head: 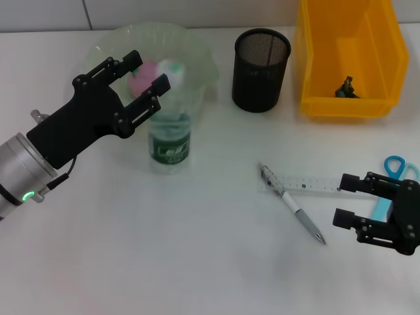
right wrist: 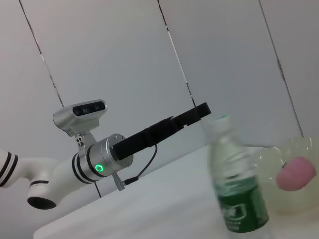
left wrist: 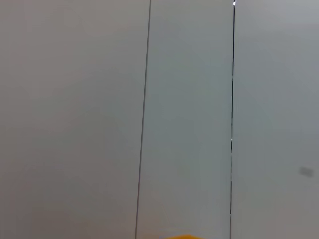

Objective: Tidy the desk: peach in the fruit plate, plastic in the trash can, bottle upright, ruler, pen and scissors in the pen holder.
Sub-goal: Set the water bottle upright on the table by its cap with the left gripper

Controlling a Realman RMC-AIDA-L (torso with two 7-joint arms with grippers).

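The clear bottle [head: 169,141] with a green label stands upright in front of the translucent green fruit plate [head: 197,49]. The pink peach [head: 139,83] lies in that plate. My left gripper [head: 147,71] is open and empty, hovering just left of the bottle's top. In the right wrist view the bottle [right wrist: 237,189], the peach [right wrist: 296,174] and the left gripper [right wrist: 199,110] show, the gripper beside the cap. The clear ruler [head: 308,184], the pen [head: 298,213] and the blue-handled scissors [head: 396,165] lie flat at the right. My right gripper [head: 344,200] is open beside them.
The black mesh pen holder [head: 260,69] stands at the back centre. The yellow bin [head: 315,98] at the back right holds a small dark crumpled piece [head: 346,87]. The left wrist view shows only wall panels and a sliver of yellow [left wrist: 182,237].
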